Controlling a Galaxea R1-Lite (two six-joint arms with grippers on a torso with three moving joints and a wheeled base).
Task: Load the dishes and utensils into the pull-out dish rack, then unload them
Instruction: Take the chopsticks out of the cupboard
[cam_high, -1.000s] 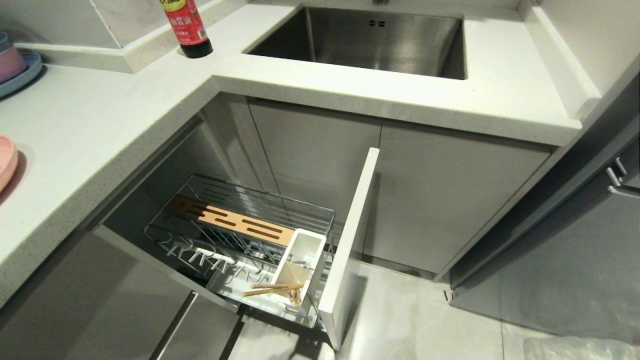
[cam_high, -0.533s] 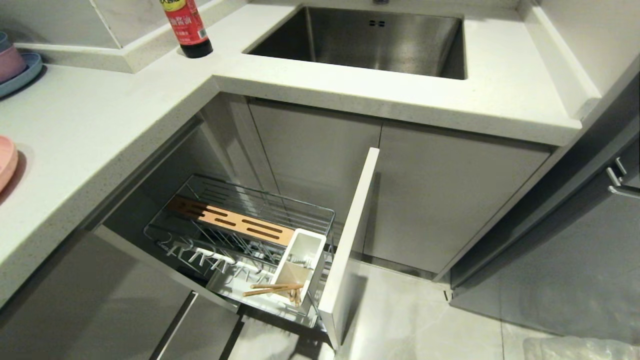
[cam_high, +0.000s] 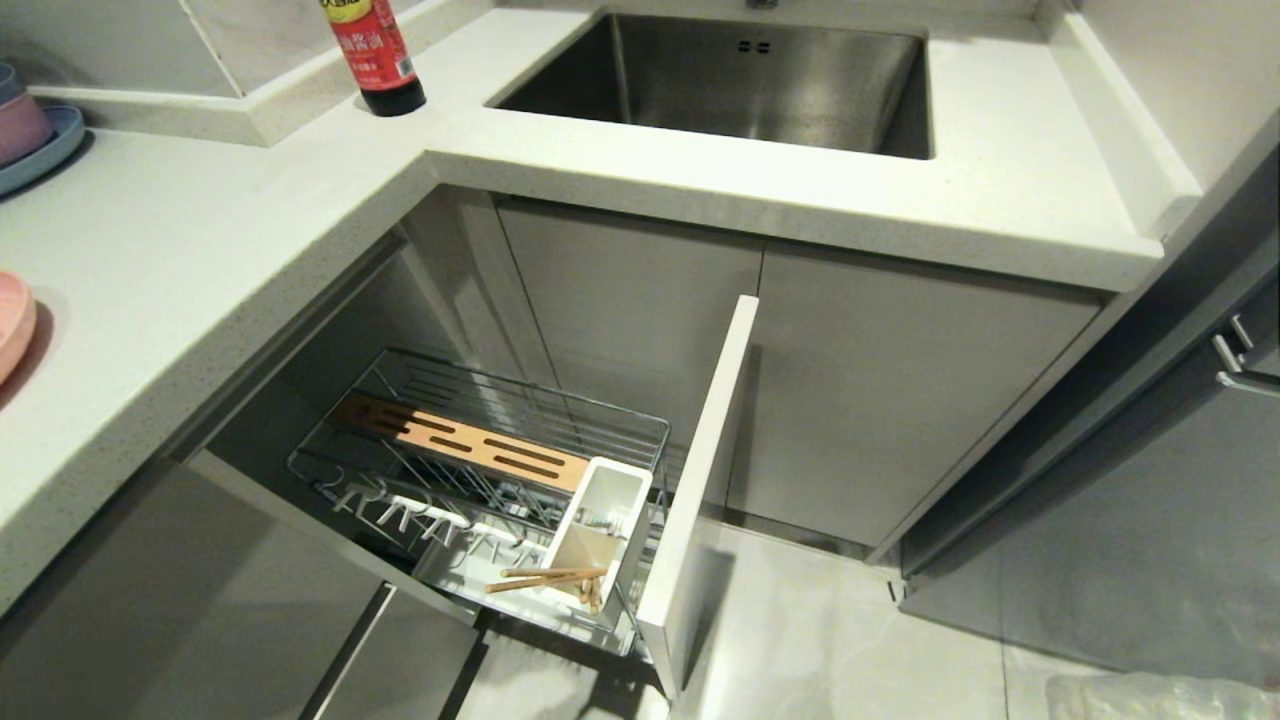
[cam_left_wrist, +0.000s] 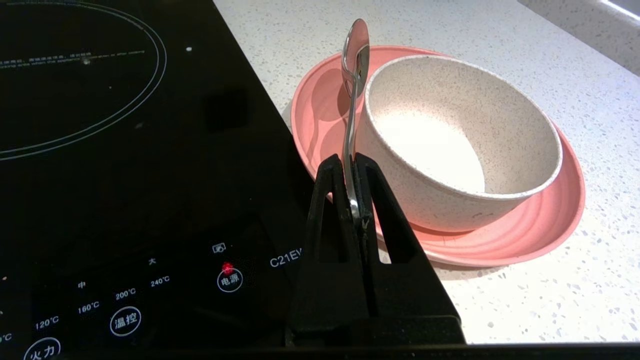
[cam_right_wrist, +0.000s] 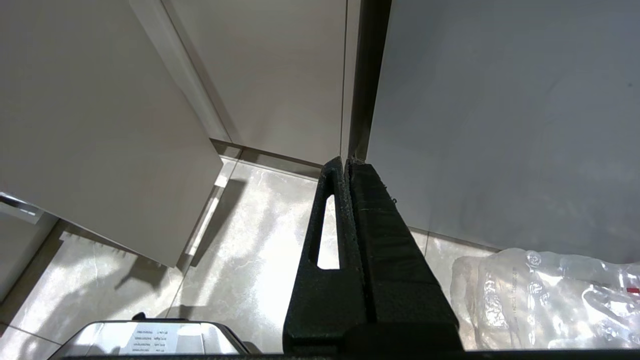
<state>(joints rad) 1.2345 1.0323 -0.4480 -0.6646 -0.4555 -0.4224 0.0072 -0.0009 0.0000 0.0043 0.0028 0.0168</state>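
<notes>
The spoon (cam_left_wrist: 354, 85) stood pinched by its handle in the left tool (cam_left_wrist: 352, 165), whose black fingers were pressed tight against the metal, the spoon's head pointing away from the tool over the far rim of the pink plate (cam_left_wrist: 540, 230). Just beside the tool, the cream bowl (cam_left_wrist: 460, 145) sat inside that plate, and the spoon's shaft ran right along the bowl's wall; I could not tell whether they touched. On the tool's other side lay the black glass of an induction hob (cam_left_wrist: 125, 150) with a small red light glowing. Plate and hob rested on the speckled white tabletop (cam_left_wrist: 575, 300).

Well away from the tool, the pull-out dish rack (cam_high: 480, 470) stood drawn out below the tabletop, with the chopsticks (cam_high: 545, 578) lying across the lower end of its white caddy (cam_high: 610, 520). A steel sink (cam_high: 740, 80) and a dark sauce bottle (cam_high: 375, 55) were beyond it.

The right tool (cam_right_wrist: 346, 167) hung shut and empty above the tiled floor (cam_right_wrist: 250, 240), near a cabinet door and a clear plastic bag (cam_right_wrist: 550, 295).
</notes>
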